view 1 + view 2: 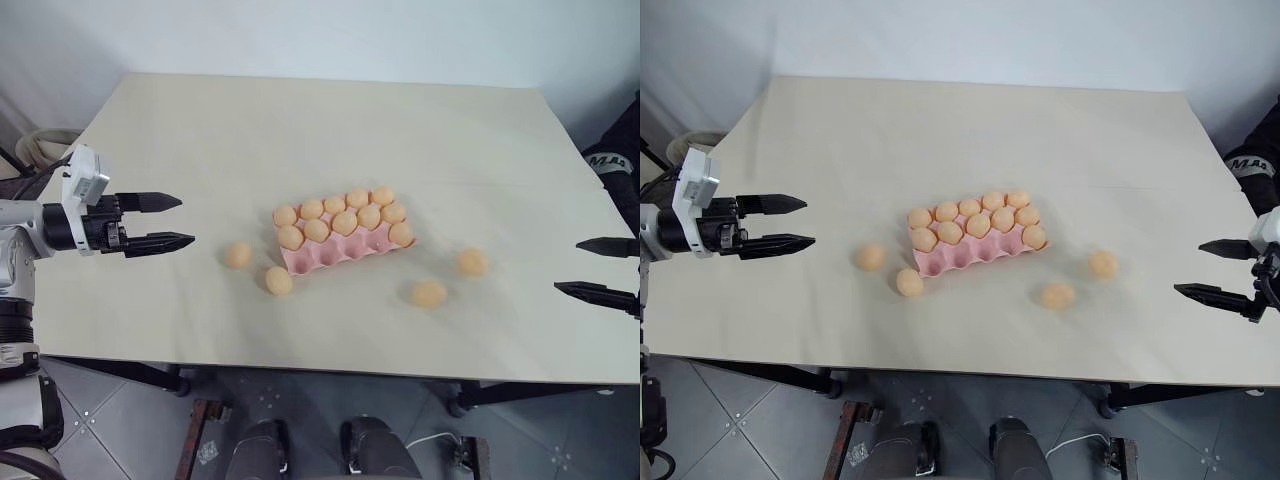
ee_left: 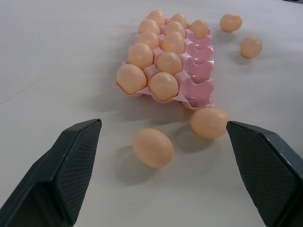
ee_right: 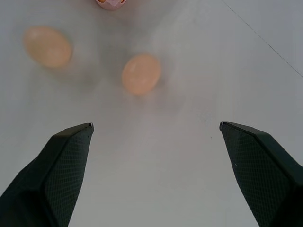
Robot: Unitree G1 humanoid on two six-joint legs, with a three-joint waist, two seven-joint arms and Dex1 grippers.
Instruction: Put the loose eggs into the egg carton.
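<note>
The pink egg carton (image 1: pixel 302 262) lies at the table's middle, its two far rows full of eggs and most near-row cups bare. Two loose eggs (image 1: pixel 238 254) (image 1: pixel 279 280) rest on the table just left of it, and two more (image 1: pixel 429 293) (image 1: pixel 472 262) lie to its right. My left gripper (image 1: pixel 187 220) hovers open at the left, pointing toward the nearer left egg (image 2: pixel 153 147), a short way off. At the right edge my right gripper (image 1: pixel 567 266) is open, facing the right-hand eggs (image 3: pixel 141 73) from a distance. Neither holds anything.
The cream table (image 1: pixel 330 130) stretches wide behind the carton. Its near edge (image 1: pixel 330 375) runs just below the eggs, with grey floor tiles beyond. A dark object (image 1: pixel 615 165) sits off the table's right side.
</note>
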